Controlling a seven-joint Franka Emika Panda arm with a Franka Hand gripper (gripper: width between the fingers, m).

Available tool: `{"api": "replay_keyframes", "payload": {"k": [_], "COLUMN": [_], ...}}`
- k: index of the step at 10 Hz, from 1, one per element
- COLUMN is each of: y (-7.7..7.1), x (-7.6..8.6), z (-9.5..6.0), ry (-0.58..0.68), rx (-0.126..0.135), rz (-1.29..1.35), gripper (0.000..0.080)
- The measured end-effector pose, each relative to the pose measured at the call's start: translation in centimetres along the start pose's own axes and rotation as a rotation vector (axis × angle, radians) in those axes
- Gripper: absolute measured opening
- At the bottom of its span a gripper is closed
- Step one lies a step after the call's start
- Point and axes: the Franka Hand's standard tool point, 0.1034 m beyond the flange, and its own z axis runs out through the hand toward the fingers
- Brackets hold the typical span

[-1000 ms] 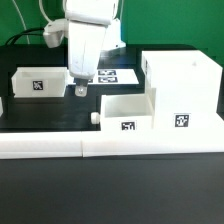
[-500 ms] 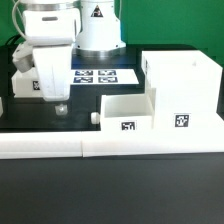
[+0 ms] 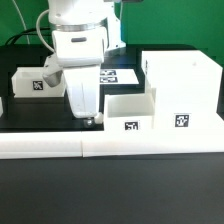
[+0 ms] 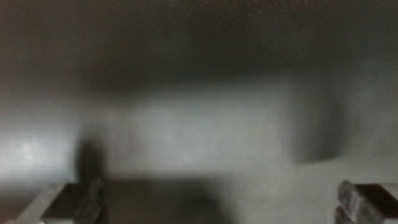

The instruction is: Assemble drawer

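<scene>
**Operator:** What did my arm just do?

**Helper:** It swung across. A second ago your end effector (image 3: 88, 119) was at the back, by the left box (image 3: 33, 83). Then it went out toward the exterior view's left. At this moment it had come forward and down. It was low over the worktop (image 3: 40, 118), just beside the drawer (image 3: 128, 112), at the drawer's end on the exterior view's left.

**Operator:** Was it holding anything?

**Helper:** No. Your wrist view was very blurry, but the two fingers (image 4: 80, 203) showed at the far sides of it. They were spread wide, with nothing between them.

**Operator:** Did it touch the drawer?

**Helper:** Most likely. It was very close.

**Operator:** And where was the drawer?

**Helper:** It had moved a little toward the case. It sat near the front of the worktop, close up against the case (image 3: 186, 88), on the case's side toward the exterior view's left. It was not inside the case yet. The left box had stayed where it was.

**Operator:** So what did that mean for me?

**Helper:** I think you had left the left box alone and picked the drawer as your next part. You had made the trip over, but the grab or push was not done yet.
</scene>
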Motion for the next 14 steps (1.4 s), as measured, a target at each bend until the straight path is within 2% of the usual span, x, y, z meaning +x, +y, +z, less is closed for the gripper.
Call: {"api": "replay_keyframes", "payload": {"k": [2, 4, 8, 9, 10, 12, 14], "y": [0.3, 0.6, 0.5, 0.6, 1.1, 2.1, 2.9], "x": [0.9, 1.0, 0.8, 0.1, -0.1, 0.0, 0.5], "z": [-0.2, -0.4, -0.4, -0.5, -0.8, -1.8, -2.4], "ry": [0.002, -0.006, -0.006, -0.005, -0.008, -0.032, -0.048], "rx": [0.0, 0.01, 0.01, 0.008, -0.001, 0.013, 0.007], "rz": [0.036, 0.072, 0.075, -0.014, -0.055, -0.097, -0.093], "gripper": [0.0649, 0.0649, 0.0649, 0.0649, 0.0649, 0.0649, 0.0649]}}
